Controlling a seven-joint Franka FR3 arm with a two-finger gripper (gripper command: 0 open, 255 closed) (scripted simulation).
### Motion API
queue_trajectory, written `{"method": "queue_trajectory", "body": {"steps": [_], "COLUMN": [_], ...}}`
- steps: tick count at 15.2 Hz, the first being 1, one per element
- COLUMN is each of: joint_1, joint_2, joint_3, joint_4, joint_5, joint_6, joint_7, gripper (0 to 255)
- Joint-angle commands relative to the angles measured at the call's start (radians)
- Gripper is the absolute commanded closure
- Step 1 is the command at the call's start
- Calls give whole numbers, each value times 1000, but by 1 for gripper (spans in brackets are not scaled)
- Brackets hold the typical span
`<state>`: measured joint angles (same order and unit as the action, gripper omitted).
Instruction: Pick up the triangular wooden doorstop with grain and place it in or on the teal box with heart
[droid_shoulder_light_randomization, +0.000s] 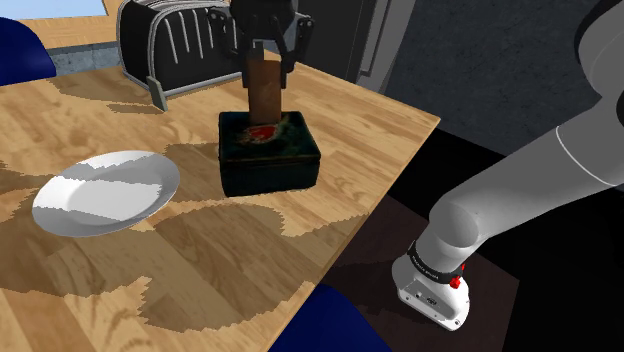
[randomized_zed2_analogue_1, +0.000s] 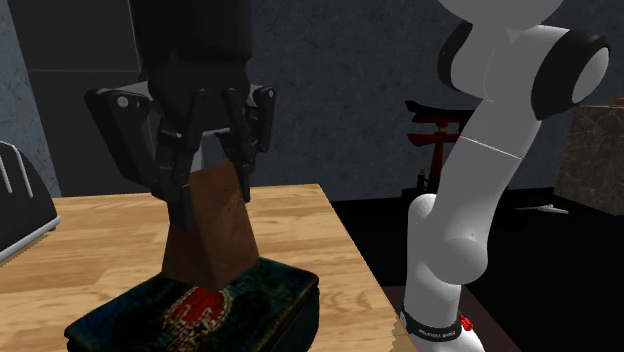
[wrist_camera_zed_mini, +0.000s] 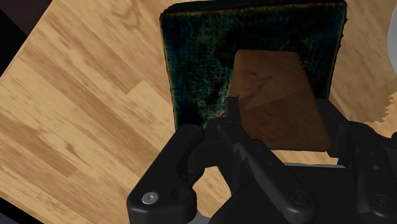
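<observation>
**Doorstop held at the box.** We found the black gripper (randomized_zed2_analogue_1: 212, 190) clenched on the brown, grained wedge-shaped doorstop (randomized_zed2_analogue_1: 212, 240), with one finger pressed to each of its sides. The wedge stood upright, its narrow end up between the fingers. Its broad lower end sat at the lid of the dark teal box (droid_shoulder_light_randomization: 270, 170), just beside the red heart (randomized_zed2_analogue_1: 198, 303) on that lid. We could not tell whether it rested on the lid or hung just clear of it. The box stood on the wooden table (droid_shoulder_light_randomization: 200, 260), near the table's edge at the shoulder view's right. A white plate (droid_shoulder_light_randomization: 105, 190) lay at the shoulder view's left, apart from the box. A toaster (droid_shoulder_light_randomization: 180, 40) stood on the far side of the table, behind the box.
</observation>
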<state>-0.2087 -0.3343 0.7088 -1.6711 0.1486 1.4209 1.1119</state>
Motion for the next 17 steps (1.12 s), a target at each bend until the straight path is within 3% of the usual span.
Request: {"method": "queue_trajectory", "body": {"steps": [1, 7, 14, 15, 17], "joint_1": [4, 13, 13, 13, 13], "joint_2": [-14, -46, -46, -46, -47], "joint_3": [-4, -9, -9, -9, -9], "joint_4": [-41, -141, -141, -141, -142], "joint_5": [7, 25, 25, 25, 25], "joint_6": [29, 102, 102, 102, 102], "joint_7": [-6, -18, -17, -17, -18], "gripper": [255, 255, 255, 0, 0]}}
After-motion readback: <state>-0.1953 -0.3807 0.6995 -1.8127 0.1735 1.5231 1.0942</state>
